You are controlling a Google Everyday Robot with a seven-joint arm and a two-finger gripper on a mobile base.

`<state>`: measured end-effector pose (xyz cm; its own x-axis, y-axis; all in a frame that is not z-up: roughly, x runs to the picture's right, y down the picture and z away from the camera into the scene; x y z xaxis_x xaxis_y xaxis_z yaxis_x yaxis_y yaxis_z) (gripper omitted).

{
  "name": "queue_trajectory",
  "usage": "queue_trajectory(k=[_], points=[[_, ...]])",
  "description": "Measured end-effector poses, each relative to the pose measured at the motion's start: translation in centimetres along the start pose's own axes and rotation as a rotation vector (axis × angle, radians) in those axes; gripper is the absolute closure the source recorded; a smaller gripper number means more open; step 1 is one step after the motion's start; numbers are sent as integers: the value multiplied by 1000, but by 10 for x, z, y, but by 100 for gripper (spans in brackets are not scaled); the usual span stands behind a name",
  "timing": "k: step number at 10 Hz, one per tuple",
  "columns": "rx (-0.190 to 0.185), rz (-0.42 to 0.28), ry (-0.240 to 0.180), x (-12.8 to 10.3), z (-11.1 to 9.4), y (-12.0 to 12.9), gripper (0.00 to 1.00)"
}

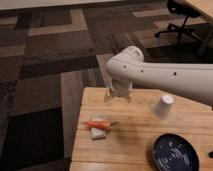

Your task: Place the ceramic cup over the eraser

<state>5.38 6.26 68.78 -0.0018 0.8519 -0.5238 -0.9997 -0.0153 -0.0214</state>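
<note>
The ceramic cup is plain white and tapered and stands on the wooden table, right of centre, with its narrow end up. The eraser is a small pale block lying at the table's left, underneath an orange carrot-like thing with a green tip. My gripper hangs from the white arm over the table's far edge, left of the cup and behind the eraser. Its fingers are apart and hold nothing.
A dark blue round plate lies at the table's front right. The white arm reaches in from the right above the table. Patterned carpet surrounds the table, and an office chair base stands far back right.
</note>
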Motion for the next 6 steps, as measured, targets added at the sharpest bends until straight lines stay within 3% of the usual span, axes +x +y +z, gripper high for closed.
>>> queue_trajectory(k=[3,6], points=[[28,42,12,-12,4,-23,35],[29,99,48,-26,9,-75,35]])
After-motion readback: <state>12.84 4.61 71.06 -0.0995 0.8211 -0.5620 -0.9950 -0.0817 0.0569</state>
